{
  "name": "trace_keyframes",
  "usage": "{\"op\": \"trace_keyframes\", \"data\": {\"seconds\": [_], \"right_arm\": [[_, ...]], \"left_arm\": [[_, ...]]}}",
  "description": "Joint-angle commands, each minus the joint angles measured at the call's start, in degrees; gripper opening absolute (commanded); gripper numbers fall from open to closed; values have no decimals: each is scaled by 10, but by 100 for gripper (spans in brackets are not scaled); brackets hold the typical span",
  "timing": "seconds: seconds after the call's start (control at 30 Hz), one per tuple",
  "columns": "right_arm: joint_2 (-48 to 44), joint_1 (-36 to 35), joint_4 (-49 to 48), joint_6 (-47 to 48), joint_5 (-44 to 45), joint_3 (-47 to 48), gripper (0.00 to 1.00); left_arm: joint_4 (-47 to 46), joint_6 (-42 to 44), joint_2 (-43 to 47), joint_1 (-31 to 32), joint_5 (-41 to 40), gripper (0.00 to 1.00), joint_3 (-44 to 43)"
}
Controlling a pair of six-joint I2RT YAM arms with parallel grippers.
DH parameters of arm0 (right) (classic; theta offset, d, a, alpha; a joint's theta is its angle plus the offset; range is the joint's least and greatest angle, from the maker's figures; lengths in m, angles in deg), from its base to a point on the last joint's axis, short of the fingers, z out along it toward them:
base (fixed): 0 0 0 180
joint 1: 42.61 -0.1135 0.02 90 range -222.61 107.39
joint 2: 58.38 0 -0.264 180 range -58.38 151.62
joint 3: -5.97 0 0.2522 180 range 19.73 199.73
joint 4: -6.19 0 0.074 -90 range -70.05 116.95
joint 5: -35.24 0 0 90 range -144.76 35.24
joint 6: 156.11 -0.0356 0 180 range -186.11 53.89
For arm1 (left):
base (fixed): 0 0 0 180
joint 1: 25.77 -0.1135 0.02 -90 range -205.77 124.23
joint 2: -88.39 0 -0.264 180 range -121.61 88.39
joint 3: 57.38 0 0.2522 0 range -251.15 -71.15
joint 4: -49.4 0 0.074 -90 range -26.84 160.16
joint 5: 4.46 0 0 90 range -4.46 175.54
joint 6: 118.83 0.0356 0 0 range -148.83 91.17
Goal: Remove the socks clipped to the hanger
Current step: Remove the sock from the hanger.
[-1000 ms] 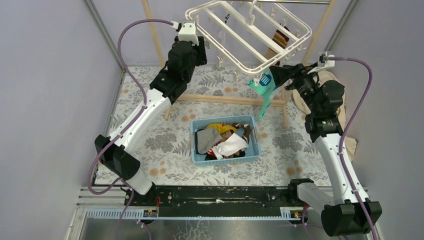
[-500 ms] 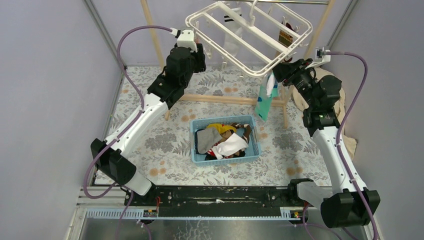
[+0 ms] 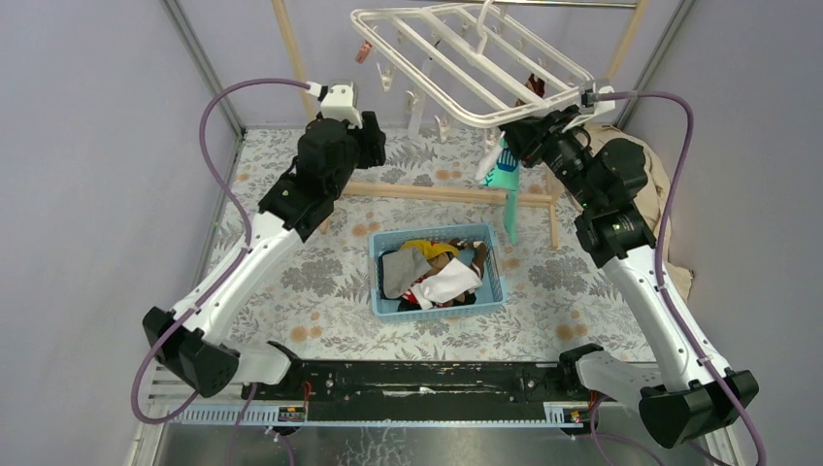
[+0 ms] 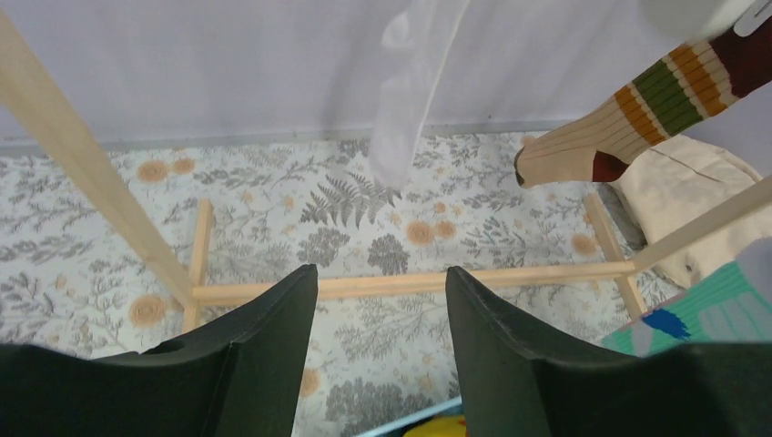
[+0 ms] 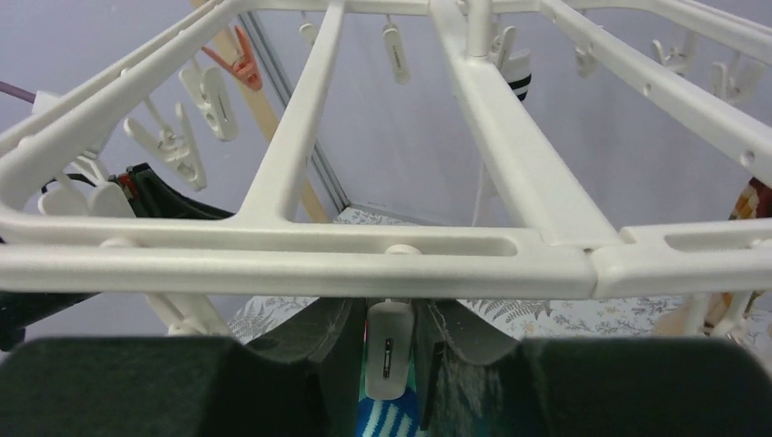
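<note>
While the left gripper (image 4: 380, 282) hangs wide open and empty below the tilted white hanger (image 5: 300, 259), several socks (image 3: 442, 282) lie in the blue basket (image 3: 442, 312) at centre. At right, the right gripper (image 5: 391, 337) stands narrow around a white clip (image 5: 390, 362) holding a teal sock (image 3: 507, 180); whether it squeezes cannot be told.

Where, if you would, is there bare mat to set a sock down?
Bare floral mat lies left of the blue basket, toward the left arm, and in front of it. Crowded: the sock-filled basket and around the beige cloth.
</note>
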Motion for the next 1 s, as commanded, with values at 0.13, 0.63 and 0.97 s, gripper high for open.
{"op": "trace_keyframes", "data": {"seconds": [0.13, 0.63, 0.97], "right_arm": [[9, -73, 27, 73, 89, 56, 29], [109, -237, 93, 167, 269, 170, 26], [176, -297, 109, 186, 348, 229, 26]], "left_arm": [[19, -35, 113, -2, 12, 62, 92], [39, -55, 186, -2, 40, 62, 156], [29, -56, 191, -2, 66, 65, 168]]}}
